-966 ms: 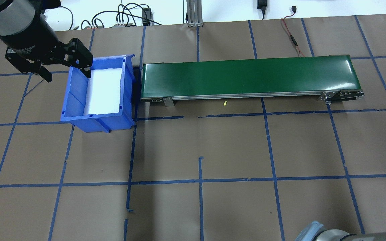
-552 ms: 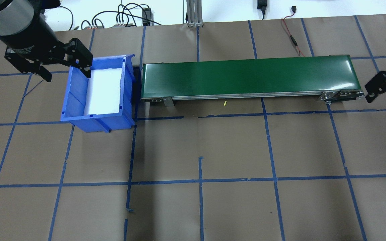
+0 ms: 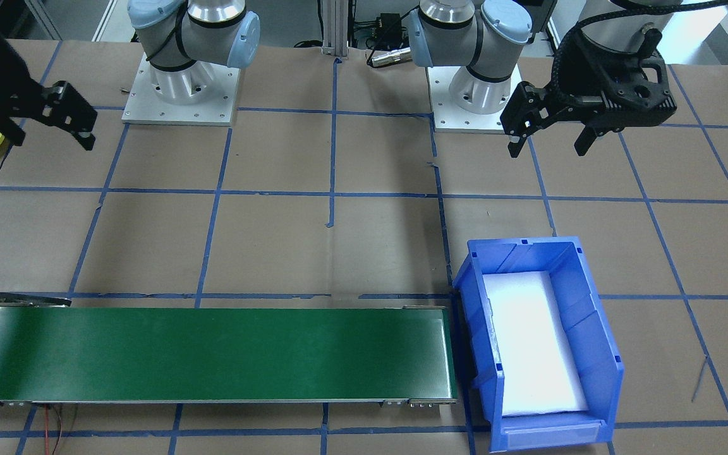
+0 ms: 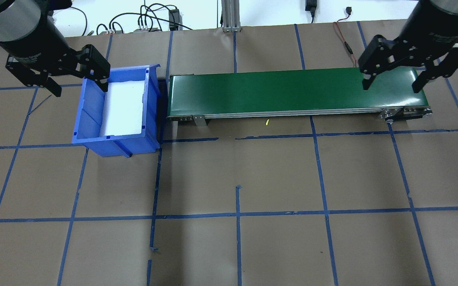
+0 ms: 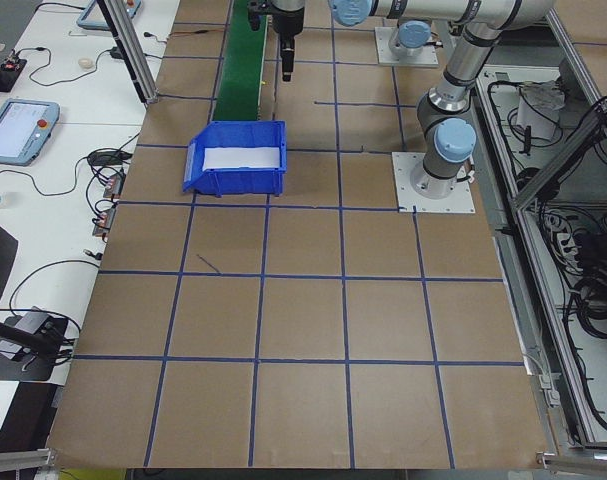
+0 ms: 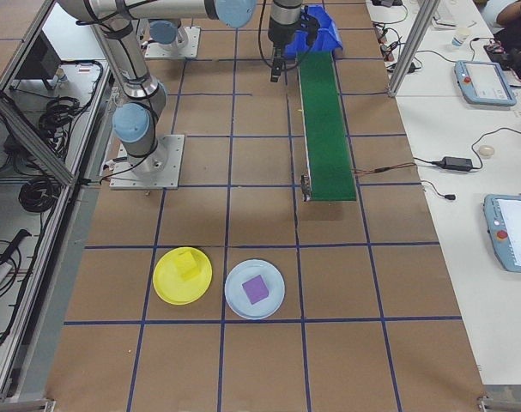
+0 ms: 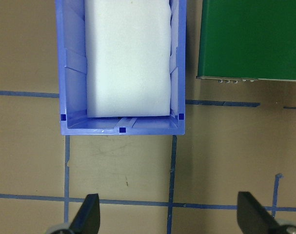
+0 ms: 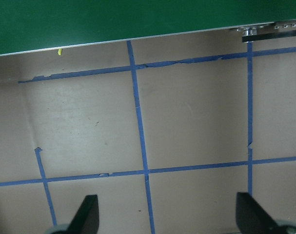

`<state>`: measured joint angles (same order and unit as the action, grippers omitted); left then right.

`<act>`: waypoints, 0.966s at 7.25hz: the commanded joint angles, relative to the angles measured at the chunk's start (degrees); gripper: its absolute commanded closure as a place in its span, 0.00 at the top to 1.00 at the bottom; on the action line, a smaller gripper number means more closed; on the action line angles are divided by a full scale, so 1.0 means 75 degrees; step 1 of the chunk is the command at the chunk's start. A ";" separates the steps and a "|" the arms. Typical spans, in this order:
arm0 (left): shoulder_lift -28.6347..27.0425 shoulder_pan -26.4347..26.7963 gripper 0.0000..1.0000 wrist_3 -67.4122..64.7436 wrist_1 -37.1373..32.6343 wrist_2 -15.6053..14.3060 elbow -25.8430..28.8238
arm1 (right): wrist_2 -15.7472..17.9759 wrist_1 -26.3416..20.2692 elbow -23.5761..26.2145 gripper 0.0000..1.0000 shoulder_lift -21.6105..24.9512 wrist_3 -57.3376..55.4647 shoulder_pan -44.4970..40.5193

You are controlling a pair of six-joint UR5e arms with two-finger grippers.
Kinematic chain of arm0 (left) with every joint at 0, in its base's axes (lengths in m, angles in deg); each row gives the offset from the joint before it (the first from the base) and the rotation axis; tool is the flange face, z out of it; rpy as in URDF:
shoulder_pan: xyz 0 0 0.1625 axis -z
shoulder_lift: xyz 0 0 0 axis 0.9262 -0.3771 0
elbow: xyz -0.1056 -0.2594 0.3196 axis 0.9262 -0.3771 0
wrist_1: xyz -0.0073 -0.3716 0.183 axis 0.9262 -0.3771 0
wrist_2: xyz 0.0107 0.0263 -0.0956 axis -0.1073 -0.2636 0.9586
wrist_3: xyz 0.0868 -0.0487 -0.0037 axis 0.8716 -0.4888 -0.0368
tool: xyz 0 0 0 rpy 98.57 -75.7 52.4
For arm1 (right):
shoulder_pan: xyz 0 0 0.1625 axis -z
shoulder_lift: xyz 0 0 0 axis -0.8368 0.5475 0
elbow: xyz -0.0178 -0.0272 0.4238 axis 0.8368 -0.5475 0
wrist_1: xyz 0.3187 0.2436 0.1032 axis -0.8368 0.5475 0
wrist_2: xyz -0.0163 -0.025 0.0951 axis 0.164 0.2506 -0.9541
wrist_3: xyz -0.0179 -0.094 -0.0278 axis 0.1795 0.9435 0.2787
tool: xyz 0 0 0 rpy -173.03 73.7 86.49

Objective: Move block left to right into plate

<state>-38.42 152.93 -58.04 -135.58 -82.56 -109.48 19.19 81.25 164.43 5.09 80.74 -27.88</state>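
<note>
Fingers first: the left gripper [image 4: 78, 82] has its fingers [image 7: 88, 213] spread wide with nothing between them, hanging above the table at the 9 o'clock side of the blue bin [image 4: 90, 119] in the overhead view. Its wrist camera looks down on the bin's near wall and the white foam pad [image 7: 127, 58] lying inside.

Over to the right gripper [image 4: 391, 83]: fingers [image 8: 86, 214] also splayed apart, empty, poised over the bare table on the robot's side of the green conveyor belt [image 4: 276, 89]. A tiny yellow scrap [image 4: 266, 122] lies on the brown paper just beside the belt's near edge.

Now the targets, seen from the right-side camera: the yellow plate [image 6: 182, 275] sits well apart from the belt's end, toward 7 o'clock, with a yellow block [image 6: 187, 265] on it. Right beside it at 3 o'clock, a pale blue plate [image 6: 255, 290] carries a purple block [image 6: 255, 289]. In the front-facing view only a sliver of the yellow plate shows at the left edge.
</note>
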 commanded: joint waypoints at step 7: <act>0.0012 0.0000 1.00 0.0000 -0.0012 0.0000 -0.0033 | -0.0032 0.0997 0.0545 1.00 -0.0153 -0.0908 -0.0744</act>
<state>-38.35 152.92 -58.04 -135.65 -82.56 -109.70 18.99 87.14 168.33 3.96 73.79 -33.46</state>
